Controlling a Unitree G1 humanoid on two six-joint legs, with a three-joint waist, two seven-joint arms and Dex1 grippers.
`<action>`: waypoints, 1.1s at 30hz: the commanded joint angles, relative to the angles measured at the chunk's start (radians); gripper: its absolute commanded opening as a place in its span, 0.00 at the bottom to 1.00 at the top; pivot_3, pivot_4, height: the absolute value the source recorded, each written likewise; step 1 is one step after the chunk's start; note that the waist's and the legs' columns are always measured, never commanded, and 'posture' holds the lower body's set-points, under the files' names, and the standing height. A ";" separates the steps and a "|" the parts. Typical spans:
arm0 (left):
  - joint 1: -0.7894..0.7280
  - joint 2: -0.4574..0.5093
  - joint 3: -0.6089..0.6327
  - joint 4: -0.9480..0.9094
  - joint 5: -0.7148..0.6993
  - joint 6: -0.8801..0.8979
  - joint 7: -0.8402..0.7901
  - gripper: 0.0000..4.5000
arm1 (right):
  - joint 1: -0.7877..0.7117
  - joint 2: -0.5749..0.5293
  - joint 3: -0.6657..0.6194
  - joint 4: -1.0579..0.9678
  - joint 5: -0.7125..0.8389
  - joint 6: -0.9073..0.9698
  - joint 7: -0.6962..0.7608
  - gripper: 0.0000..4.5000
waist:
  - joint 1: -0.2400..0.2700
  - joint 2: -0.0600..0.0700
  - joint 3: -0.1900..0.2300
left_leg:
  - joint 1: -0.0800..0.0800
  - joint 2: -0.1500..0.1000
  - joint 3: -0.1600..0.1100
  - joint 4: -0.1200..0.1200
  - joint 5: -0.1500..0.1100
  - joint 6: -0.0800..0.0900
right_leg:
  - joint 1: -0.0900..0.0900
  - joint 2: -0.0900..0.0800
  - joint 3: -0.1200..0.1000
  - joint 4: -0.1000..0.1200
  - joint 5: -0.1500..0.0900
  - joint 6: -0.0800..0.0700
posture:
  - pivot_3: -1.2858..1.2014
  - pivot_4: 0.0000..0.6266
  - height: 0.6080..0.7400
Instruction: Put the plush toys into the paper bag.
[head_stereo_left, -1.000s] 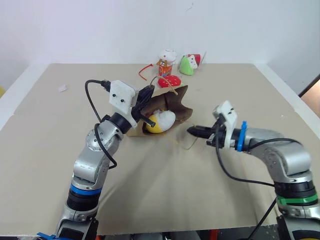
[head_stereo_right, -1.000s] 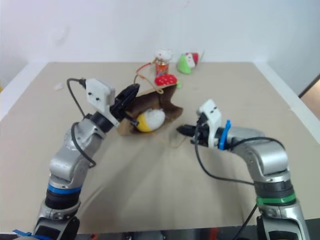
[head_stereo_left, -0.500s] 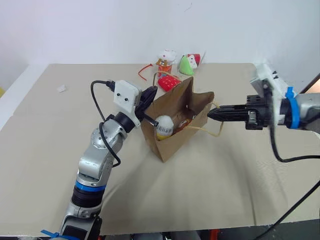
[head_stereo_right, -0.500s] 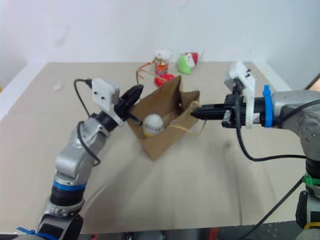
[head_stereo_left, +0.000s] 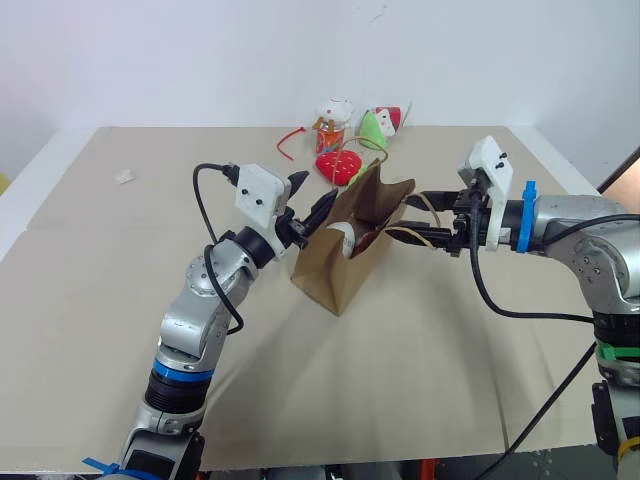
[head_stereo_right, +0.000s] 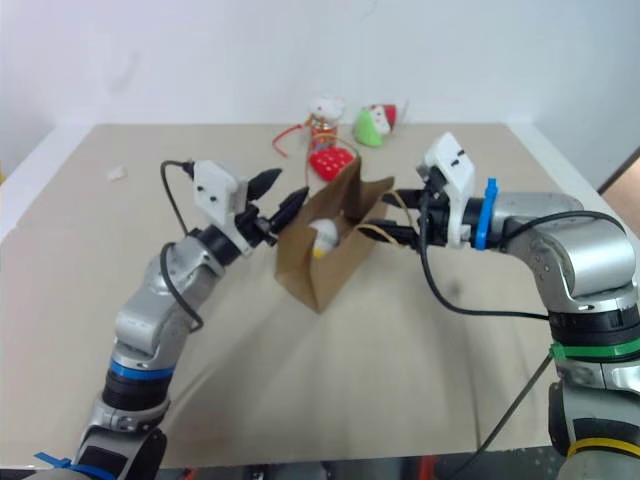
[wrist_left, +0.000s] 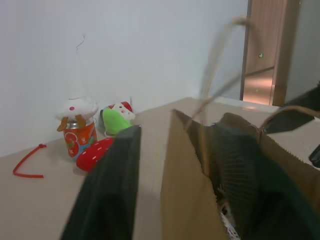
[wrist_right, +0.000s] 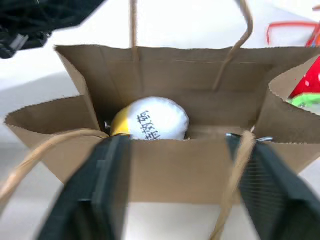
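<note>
Left gripper (head_stereo_left: 312, 203): jaws wide, holding nothing, straddling the near wall of the paper bag (head_stereo_left: 340, 270). The bag stands upright between both grippers, a yellow-and-white plush toy (wrist_right: 150, 122) inside. Right gripper (head_stereo_left: 418, 230): jaws wide, empty, by the cord handles. Bag light, crushable; grip the rim.

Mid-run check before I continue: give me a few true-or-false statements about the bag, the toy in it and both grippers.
1. The paper bag stands upright on the table. True.
2. The yellow-and-white plush toy lies on the table beside the bag. False: it sits inside the bag.
3. The left gripper is open at the bag's rim. True.
4. The right gripper is clamped shut on a cord handle. False: its fingers are spread.
5. The red plush is inside the bag. False: it lies behind it.
</note>
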 joint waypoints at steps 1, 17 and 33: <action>-0.020 0.004 0.008 -0.017 -0.006 -0.019 -0.015 0.99 | -0.037 -0.017 -0.029 0.033 -0.052 -0.068 -0.011 1.00 | 0.000 0.000 0.000 | 0.000 0.000 0.000 0.000 0.000 0.000 | 0.000 0.000 0.000 0.000 0.000 0.000 | 0.52 0.24 1.00; -0.003 0.037 -0.001 -0.037 -0.012 -0.027 -0.064 0.99 | -0.083 0.008 -0.208 0.020 0.151 0.080 0.034 1.00 | 0.000 0.000 0.000 | 0.000 0.000 0.000 0.000 0.000 0.000 | 0.000 0.000 0.000 0.000 0.000 0.000 | 0.52 0.24 1.00; 0.062 0.227 0.151 -0.145 -0.318 0.058 -0.340 1.00 | 0.050 -0.199 -0.267 -0.198 0.449 0.360 0.247 0.03 | 0.000 0.001 0.000 | 0.000 0.001 -0.001 -0.001 0.000 0.000 | 0.000 0.000 -0.001 0.000 -0.002 -0.002 | 0.52 0.24 1.00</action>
